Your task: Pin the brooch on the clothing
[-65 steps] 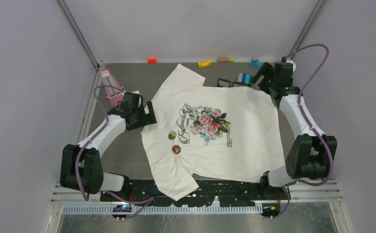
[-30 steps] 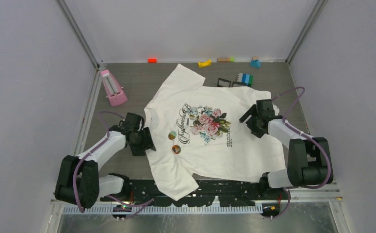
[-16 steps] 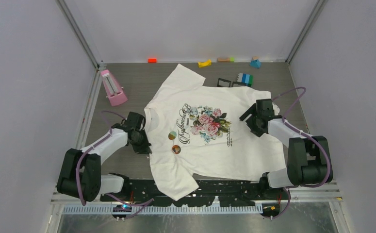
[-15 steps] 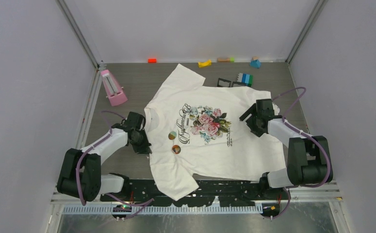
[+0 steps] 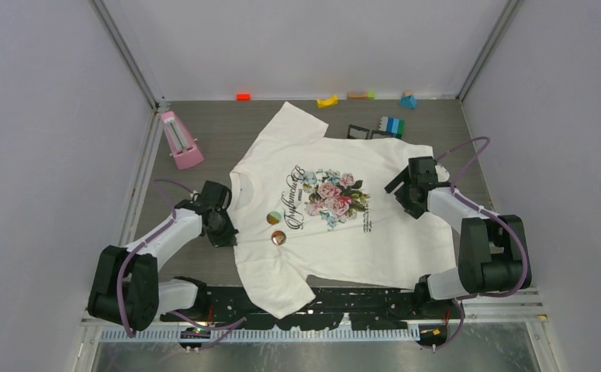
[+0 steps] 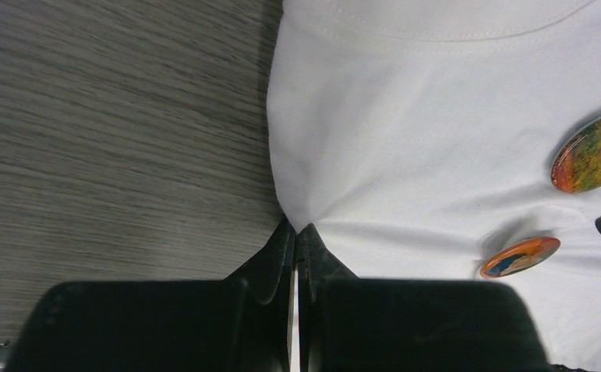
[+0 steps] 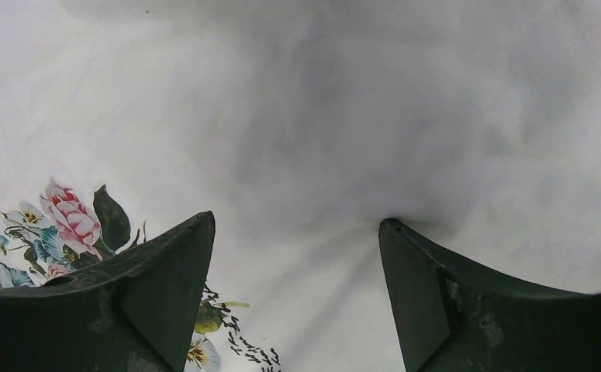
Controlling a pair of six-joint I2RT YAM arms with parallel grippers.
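The clothing (image 5: 374, 232), a white T-shirt with a rose print, lies spread across the table. Two round brooches rest on its chest: a green-orange one (image 5: 273, 218) (image 6: 592, 152) and an orange-blue one (image 5: 278, 237) (image 6: 520, 256). I cannot tell whether either is pinned. My left gripper (image 5: 229, 225) (image 6: 296, 229) is shut on the shirt's edge (image 6: 289, 186) just below the collar, and the cloth puckers at the tips. My right gripper (image 5: 402, 191) (image 7: 297, 225) stands open, with its fingertips (image 7: 390, 229) pressing down on the shirt's cloth (image 7: 320, 116) right of the print.
A pink wedge-shaped object (image 5: 179, 139) lies at the back left. Small coloured blocks (image 5: 327, 101) line the back edge. A blue-green block stack (image 5: 391, 125) and a black frame (image 5: 358, 132) sit just beyond the shirt. Bare grey table (image 6: 111, 116) lies left of the shirt.
My left gripper has closed on the shirt's edge, and the shirt with both brooches has slid slightly left. The right arm has held still over the last second.
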